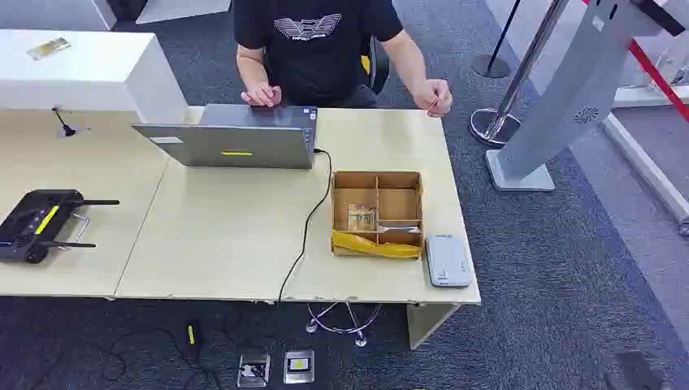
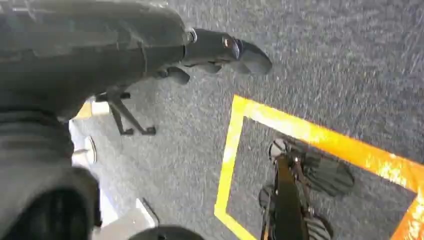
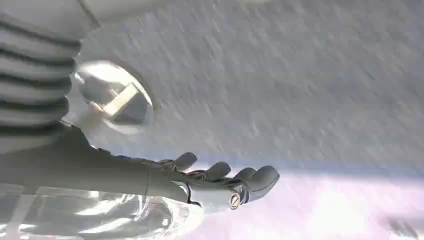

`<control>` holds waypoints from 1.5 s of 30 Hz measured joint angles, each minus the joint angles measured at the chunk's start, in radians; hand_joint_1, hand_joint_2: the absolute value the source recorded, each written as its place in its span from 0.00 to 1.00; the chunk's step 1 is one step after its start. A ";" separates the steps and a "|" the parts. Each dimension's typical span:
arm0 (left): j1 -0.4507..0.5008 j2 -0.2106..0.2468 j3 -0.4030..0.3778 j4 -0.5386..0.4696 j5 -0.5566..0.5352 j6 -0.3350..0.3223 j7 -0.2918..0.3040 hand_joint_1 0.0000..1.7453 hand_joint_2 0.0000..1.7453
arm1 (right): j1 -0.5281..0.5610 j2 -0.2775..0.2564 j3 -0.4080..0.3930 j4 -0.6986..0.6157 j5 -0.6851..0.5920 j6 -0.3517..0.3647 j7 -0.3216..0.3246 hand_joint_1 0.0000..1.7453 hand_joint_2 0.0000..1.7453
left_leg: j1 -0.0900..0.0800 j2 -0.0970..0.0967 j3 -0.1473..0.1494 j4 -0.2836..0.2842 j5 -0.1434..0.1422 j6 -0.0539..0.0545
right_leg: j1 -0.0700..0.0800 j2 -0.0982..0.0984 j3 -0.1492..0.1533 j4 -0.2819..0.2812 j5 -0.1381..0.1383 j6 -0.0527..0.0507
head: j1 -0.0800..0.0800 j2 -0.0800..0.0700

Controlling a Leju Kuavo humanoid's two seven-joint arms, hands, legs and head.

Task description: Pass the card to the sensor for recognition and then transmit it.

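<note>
**A:** Head view first. Where is the card?

**B:** Judging by the task, it is in the seated person's raised hand, beyond the brown compartmented cardboard tray [image 1: 377, 213] on the pale wooden desk [image 1: 227, 236]; a small pale thing lies in the tray's lower-left compartment, too small to name surely. The white flat rectangular sensor pad [image 1: 448, 260] lies just beside the tray's right near corner, its long axis running away from the robot.

**A:** Which arm is nearer?

**B:** My guess is the right, since card and sensor both sit toward the desk's right end. Behind the tray, a grey laptop [image 1: 236, 140] and a seated person in a black shirt [image 1: 317, 41].

**A:** Left wrist view?

**B:** The left hand [image 2: 220, 52] hangs over grey carpet [image 2: 325, 65] with yellow tape [image 2: 310, 132], fingers stretched out, grasping nothing.

**A:** Right wrist view?

**B:** The right hand [image 3: 220, 182] is likewise released, fingers loosely apart and empty, over blurred grey floor. Both hang well apart from the card, so a reach up and forward comes first.
</note>
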 joint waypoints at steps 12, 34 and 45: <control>-0.013 0.017 -0.028 0.001 -0.006 -0.042 -0.001 0.00 0.00 | -0.352 -0.155 -0.052 -0.275 0.553 0.087 0.152 0.00 1.00 | -0.002 -0.008 -0.007 0.000 0.010 0.007 | -0.002 -0.008 -0.003 0.002 0.006 0.004 | 0.000 0.000; -0.013 0.074 -0.114 0.001 -0.056 -0.108 -0.050 0.00 0.00 | -0.374 0.007 0.024 -1.188 0.715 0.252 0.350 0.00 1.00 | -0.002 -0.016 -0.014 0.000 0.014 0.004 | -0.001 -0.017 -0.008 0.004 0.006 0.004 | 0.000 0.000; -0.014 0.068 -0.132 0.001 -0.047 -0.074 -0.050 0.00 0.00 | -0.434 0.142 0.173 -1.206 0.685 0.180 0.310 0.00 1.00 | -0.002 -0.016 -0.015 0.000 0.014 0.004 | -0.001 -0.016 -0.010 0.004 0.006 0.004 | 0.000 0.000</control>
